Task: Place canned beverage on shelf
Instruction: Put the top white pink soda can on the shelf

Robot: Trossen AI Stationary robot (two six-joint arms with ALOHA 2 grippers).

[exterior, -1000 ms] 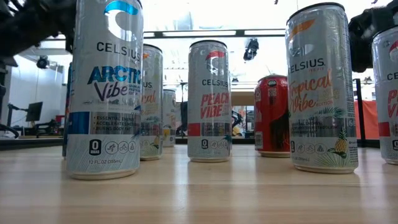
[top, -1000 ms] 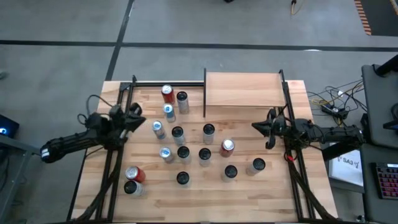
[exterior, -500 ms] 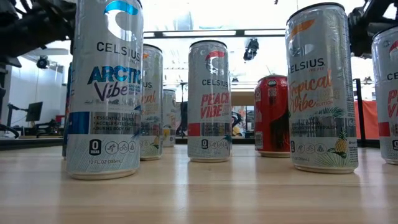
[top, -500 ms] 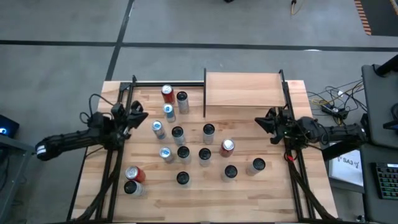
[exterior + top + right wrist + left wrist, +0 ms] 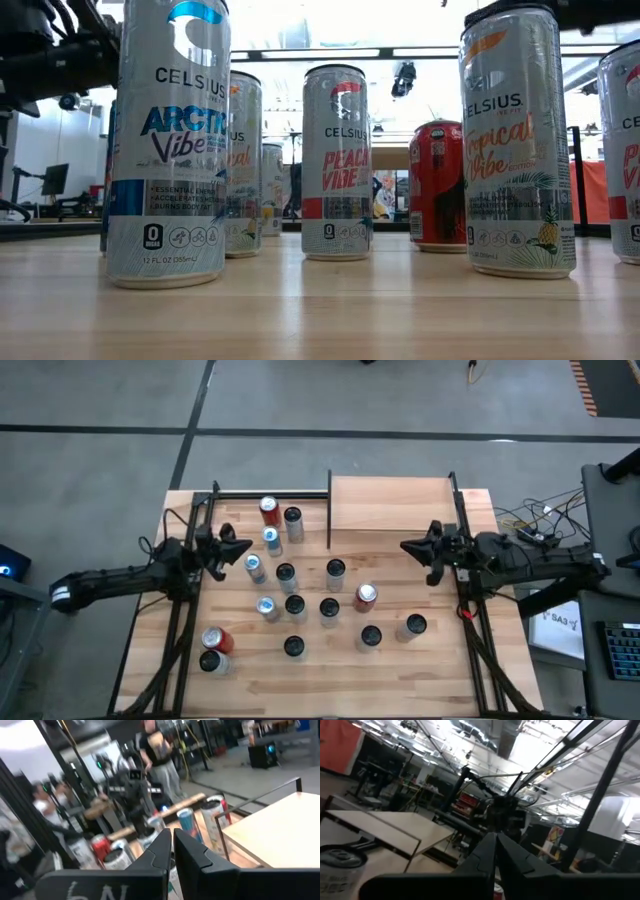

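High view: fifteen cans (image 5: 329, 608), one shelf (image 5: 390, 503).

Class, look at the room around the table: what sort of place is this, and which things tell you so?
Probably a robotics lab or workshop: a concrete floor, loose cables beside the table, and metal racks behind.

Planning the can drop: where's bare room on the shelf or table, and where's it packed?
The shelf board is fully bare between its black posts. Table is free along the near edge and in the strip between the shelf's front edge and the red-topped can. The centre cluster of cans is packed, too tight for a pass.
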